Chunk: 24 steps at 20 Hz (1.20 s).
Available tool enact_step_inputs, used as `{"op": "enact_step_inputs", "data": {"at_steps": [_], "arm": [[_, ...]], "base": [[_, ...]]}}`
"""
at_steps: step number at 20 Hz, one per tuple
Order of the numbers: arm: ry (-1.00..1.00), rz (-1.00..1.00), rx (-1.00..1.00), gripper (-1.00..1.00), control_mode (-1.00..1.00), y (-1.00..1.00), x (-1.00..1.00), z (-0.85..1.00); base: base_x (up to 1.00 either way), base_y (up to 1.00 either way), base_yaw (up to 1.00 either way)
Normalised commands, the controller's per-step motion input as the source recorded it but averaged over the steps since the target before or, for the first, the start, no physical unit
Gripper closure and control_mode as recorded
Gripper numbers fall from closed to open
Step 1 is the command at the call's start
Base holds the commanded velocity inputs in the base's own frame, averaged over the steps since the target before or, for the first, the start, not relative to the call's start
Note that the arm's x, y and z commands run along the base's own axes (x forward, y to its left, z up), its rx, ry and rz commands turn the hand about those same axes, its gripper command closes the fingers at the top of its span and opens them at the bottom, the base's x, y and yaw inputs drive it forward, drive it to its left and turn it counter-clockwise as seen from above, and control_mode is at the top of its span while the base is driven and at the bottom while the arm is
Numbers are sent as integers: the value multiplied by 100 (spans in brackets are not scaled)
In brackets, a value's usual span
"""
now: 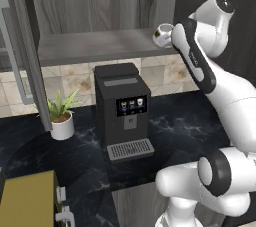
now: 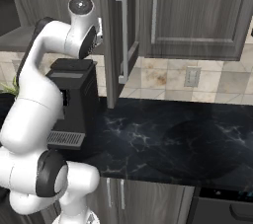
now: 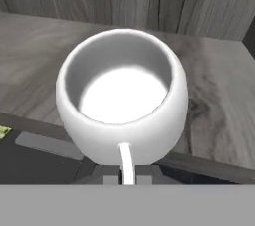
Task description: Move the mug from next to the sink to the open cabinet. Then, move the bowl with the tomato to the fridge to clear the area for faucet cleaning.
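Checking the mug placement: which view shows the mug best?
Hand view: the mug is close, upright, its empty inside visible, at the shelf's front edge. Left base view shows it small, partly behind the arm. In the right base view I can't make it out.

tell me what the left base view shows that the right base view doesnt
Left base view alone: the mug at the right end of the open cabinet's shelf, by the arm's hand, and the whole potted plant on the counter. Right base view alone: closed wall cabinets with long handles, a wall outlet, and a wide bare stretch of black counter. Both share the black coffee machine and the white arm.
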Motion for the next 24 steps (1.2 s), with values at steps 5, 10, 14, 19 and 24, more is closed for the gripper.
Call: {"op": "enact_step_inputs", "data": {"at_steps": [5,10,14,19,24], "arm": [[1,0,0,100,-100,1,98,-3],[15,0,0,100,-100,4,99,-25],[14,0,0,100,-100,5,97,-20],[2,0,0,-100,-100,10,70,-2],[-11,-1,0,-100,-100,0,-38,0]], "base": [[0,0,0],[0,0,0],[0,0,0],[0,0,0],[0,0,0]]}}
